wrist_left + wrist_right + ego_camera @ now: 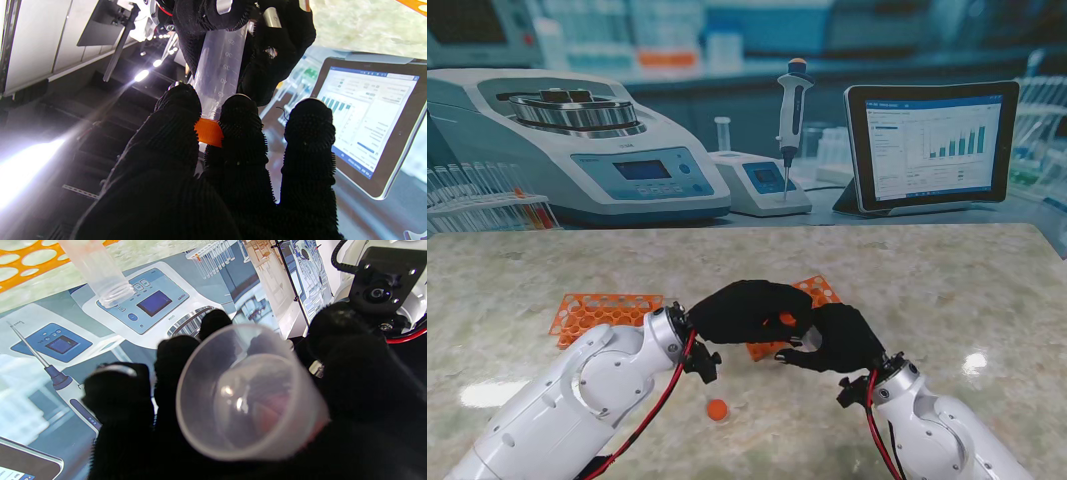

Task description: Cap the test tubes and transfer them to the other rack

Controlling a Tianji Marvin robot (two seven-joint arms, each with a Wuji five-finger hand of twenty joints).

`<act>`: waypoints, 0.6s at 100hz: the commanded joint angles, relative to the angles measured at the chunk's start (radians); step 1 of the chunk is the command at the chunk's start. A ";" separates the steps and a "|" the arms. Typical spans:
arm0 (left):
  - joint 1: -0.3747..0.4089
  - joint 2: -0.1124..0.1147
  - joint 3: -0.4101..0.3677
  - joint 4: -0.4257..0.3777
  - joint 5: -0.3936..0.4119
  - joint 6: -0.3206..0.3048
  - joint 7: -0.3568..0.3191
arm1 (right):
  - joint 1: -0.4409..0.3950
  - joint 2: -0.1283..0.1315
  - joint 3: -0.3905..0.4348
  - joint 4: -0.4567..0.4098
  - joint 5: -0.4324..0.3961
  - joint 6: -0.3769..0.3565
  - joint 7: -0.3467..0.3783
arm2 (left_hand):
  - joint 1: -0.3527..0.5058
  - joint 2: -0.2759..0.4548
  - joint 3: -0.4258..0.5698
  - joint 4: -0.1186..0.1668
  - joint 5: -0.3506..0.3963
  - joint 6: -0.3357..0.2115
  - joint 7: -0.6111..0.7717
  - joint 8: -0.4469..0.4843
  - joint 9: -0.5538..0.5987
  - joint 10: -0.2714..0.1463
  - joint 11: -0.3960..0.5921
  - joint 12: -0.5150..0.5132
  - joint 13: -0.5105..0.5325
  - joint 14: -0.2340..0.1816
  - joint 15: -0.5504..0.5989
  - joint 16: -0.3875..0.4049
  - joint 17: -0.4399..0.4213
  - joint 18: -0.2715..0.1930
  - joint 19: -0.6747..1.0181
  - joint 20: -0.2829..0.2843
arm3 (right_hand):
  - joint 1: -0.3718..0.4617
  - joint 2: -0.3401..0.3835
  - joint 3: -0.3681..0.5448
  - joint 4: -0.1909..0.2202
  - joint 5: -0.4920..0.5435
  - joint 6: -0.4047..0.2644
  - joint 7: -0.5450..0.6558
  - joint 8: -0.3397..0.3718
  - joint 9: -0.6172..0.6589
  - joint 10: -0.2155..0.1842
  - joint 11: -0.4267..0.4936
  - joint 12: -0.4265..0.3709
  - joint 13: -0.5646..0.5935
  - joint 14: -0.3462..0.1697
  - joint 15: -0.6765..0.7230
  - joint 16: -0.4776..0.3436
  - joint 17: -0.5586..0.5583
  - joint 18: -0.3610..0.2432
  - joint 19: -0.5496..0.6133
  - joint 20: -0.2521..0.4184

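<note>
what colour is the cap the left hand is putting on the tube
Orange. The cap shows best in the left wrist view, pinched at the clear tube's end.

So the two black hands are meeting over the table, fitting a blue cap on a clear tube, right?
Not quite: the cap is orange, not blue, as the left wrist view shows. The left hand pinches it against the clear tube held by the right hand, over the table.
</note>
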 commanded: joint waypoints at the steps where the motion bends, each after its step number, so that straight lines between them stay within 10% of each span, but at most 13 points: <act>1: 0.003 0.003 -0.006 -0.012 0.005 -0.001 -0.002 | -0.004 -0.005 -0.006 -0.004 -0.002 0.002 0.000 | 0.177 0.198 0.309 0.066 0.126 0.016 0.180 0.066 0.182 -0.096 0.314 0.033 0.023 -0.043 -0.045 -0.006 0.018 0.017 -0.011 -0.023 | 0.047 0.024 -0.011 -0.035 -0.041 -0.096 -0.026 -0.082 -0.031 0.034 -0.045 -0.032 0.028 0.010 -0.084 -0.020 -0.024 0.025 -0.053 -0.015; 22: 0.009 0.005 -0.019 -0.030 0.015 -0.005 -0.002 | -0.001 -0.005 -0.008 0.001 -0.010 0.002 -0.004 | 0.177 0.195 0.309 0.067 0.132 0.017 0.178 0.067 0.185 -0.096 0.312 0.031 0.025 -0.042 -0.050 -0.004 0.019 0.020 -0.016 -0.022 | 0.046 0.028 -0.014 -0.036 -0.098 -0.059 -0.049 -0.312 -0.092 0.052 -0.156 -0.108 0.009 0.053 -0.373 -0.043 -0.159 0.064 -0.182 -0.002; 60: 0.015 0.011 -0.038 -0.064 0.023 -0.008 -0.020 | 0.003 -0.002 -0.010 0.004 -0.008 0.012 0.009 | 0.177 0.193 0.310 0.066 0.138 0.015 0.176 0.070 0.184 -0.096 0.310 0.034 0.025 -0.037 -0.056 -0.002 0.017 0.022 -0.025 -0.022 | 0.016 0.069 -0.006 -0.021 -0.118 0.072 -0.206 -0.499 -0.158 0.073 -0.259 -0.190 -0.094 0.092 -0.542 -0.066 -0.316 0.111 -0.263 -0.030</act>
